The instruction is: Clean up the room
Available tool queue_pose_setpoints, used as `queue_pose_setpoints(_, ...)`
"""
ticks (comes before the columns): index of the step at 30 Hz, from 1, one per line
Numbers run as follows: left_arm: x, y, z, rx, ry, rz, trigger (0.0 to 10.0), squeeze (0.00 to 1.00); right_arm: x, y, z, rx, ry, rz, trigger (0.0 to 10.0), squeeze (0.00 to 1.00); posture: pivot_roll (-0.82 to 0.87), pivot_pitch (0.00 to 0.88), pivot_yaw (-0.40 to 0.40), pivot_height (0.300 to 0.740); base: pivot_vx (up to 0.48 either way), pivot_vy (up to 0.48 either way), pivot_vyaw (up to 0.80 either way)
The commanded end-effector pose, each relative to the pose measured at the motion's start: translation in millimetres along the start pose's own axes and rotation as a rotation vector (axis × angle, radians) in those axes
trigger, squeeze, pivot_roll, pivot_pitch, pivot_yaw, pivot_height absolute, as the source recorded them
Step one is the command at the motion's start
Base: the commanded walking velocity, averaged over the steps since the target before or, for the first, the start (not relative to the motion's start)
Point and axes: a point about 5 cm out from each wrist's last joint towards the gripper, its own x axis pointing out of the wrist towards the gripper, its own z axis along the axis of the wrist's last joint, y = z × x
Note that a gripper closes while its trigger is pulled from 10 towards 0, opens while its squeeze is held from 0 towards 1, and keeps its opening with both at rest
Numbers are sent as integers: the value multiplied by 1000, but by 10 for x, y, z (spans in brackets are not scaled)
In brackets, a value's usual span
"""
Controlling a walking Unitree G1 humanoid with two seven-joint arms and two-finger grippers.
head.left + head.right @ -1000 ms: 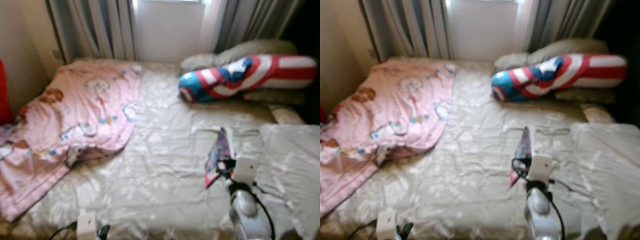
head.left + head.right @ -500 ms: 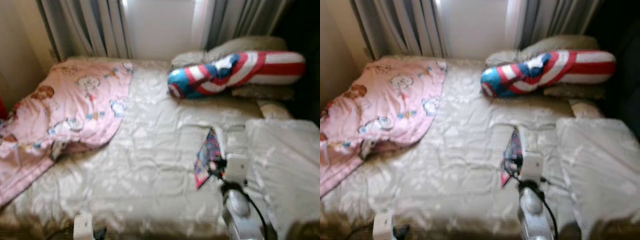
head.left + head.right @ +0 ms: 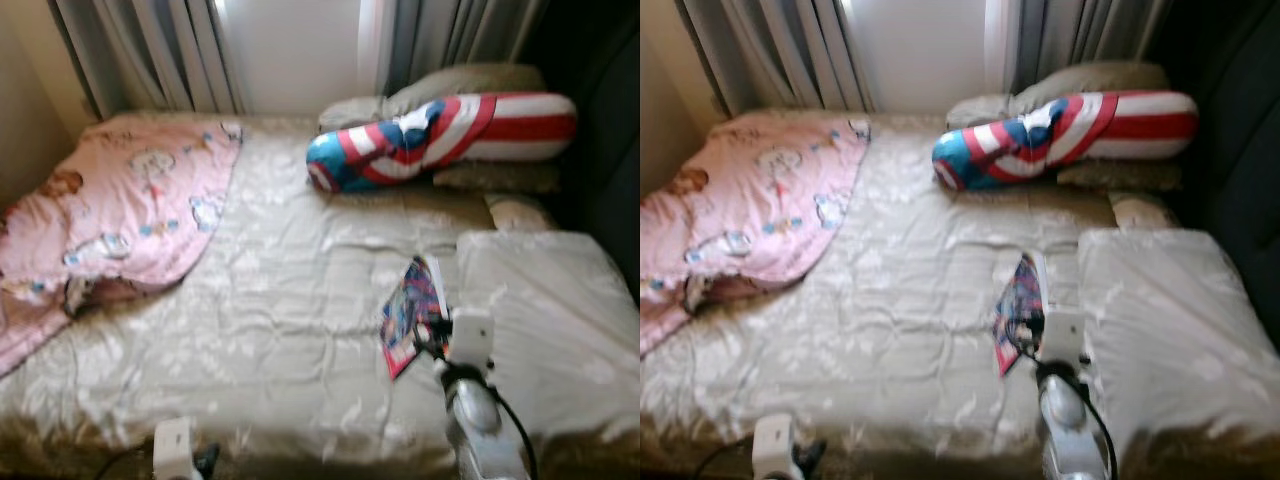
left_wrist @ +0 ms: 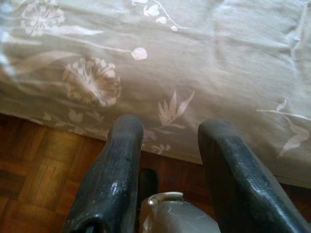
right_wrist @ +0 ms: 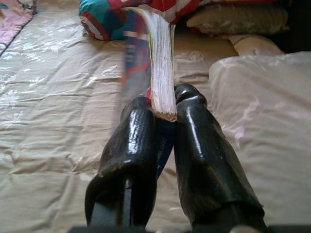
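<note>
Over the rumpled beige bed (image 3: 280, 330), the right gripper (image 5: 163, 109) pinches a thin book (image 3: 410, 315) by its lower edge between 2 fingers — light but floppy, best gripped nearer the spine — while the left gripper (image 4: 167, 133) hangs open, idle.

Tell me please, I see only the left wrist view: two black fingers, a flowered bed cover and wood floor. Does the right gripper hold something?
Observer: Yes. The right gripper is shut on a book, held over the bed cover.
Operator: How is the book gripped?
Observer: By its lower edge, with the white pages standing up between the fingers.
Operator: What else lies on the bed?
Observer: A pink blanket on the robot's left side, and a long red, white and blue cushion at the far end near the curtains.
</note>
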Motion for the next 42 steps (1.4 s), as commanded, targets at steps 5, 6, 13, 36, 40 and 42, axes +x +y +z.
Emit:
queue_pose_setpoints(5,1,30,22,0,-10,6,10000,0,28,68,94,11,-39,30,10000,0,63,13,-26,740,0,0,0)
queue_pose_setpoints(6,2,28,23,0,-10,6,10000,0,27,69,93,10,-38,31,10000,0,63,13,-26,740,0,0,0)
queue_pose_setpoints(13,9,9,34,-4,-15,2,10000,0,25,61,84,7,-33,33,10000,0,63,12,-28,740,0,0,0)
queue_pose_setpoints(36,5,21,29,-15,-14,-1,10000,0,20,33,57,-4,-19,22,10000,0,61,17,-28,740,0,0,0)
queue_pose_setpoints(40,6,19,31,-15,-16,-3,10000,0,23,25,59,-7,-19,20,10000,0,61,18,-28,740,120,0,0)
queue_pose_setpoints(42,7,18,35,-14,-17,-3,10000,0,25,13,62,-7,-19,16,10000,0,59,17,-28,740,246,0,0)
